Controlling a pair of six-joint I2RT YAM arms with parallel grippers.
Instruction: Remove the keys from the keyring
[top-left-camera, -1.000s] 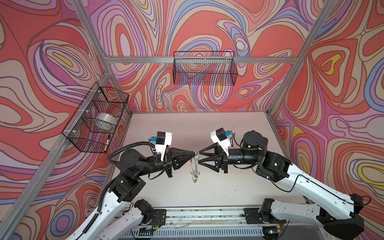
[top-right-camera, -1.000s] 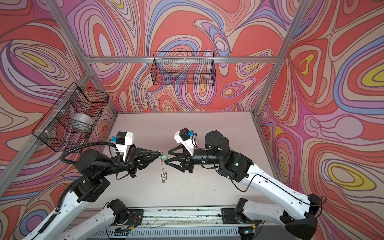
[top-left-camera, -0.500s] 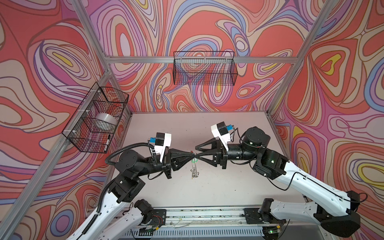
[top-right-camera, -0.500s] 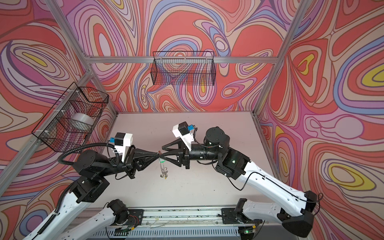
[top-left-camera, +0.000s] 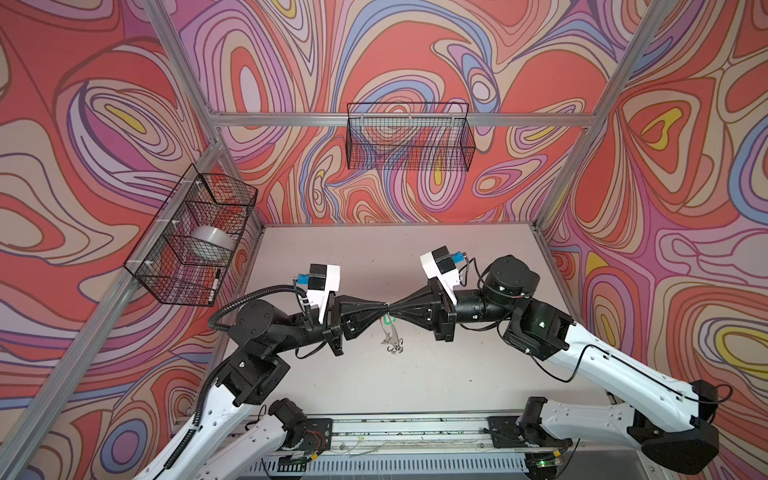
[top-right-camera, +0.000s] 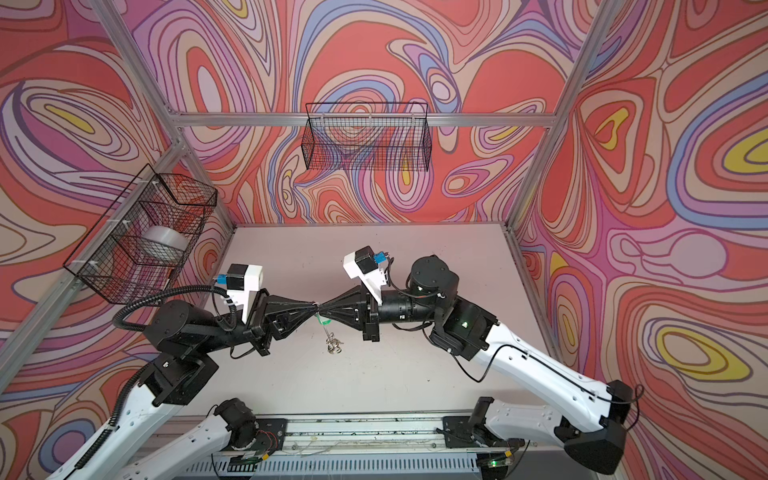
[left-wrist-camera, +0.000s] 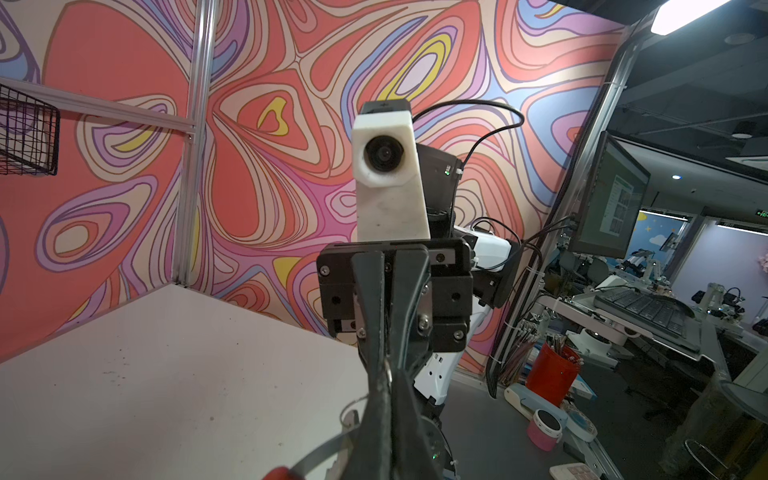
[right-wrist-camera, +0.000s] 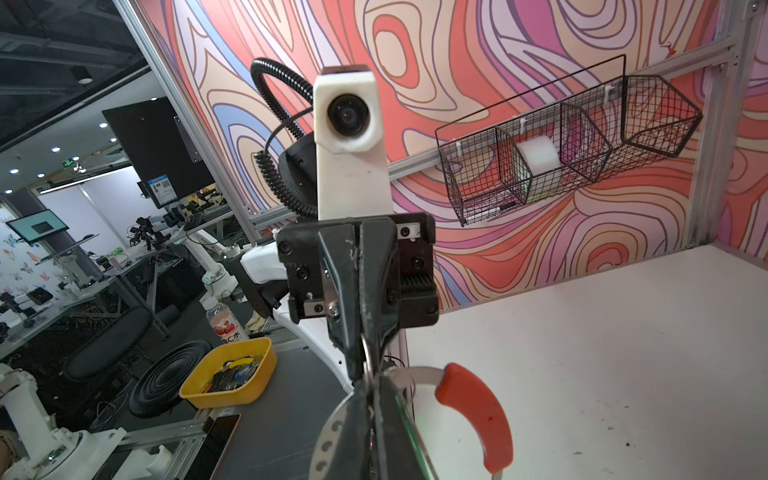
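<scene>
My left gripper and right gripper meet above the tabletop's middle, fingers clamped on the keyring, likely bracing it; keys dangle below.

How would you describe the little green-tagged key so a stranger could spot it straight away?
Start at the pale tabletop, where the black left gripper and right gripper meet tip to tip above its middle. Right beneath that meeting point hangs the small silver key with a green plastic tag. Its green tag sets it apart from the bare silver metal tangle dangling below.
</scene>
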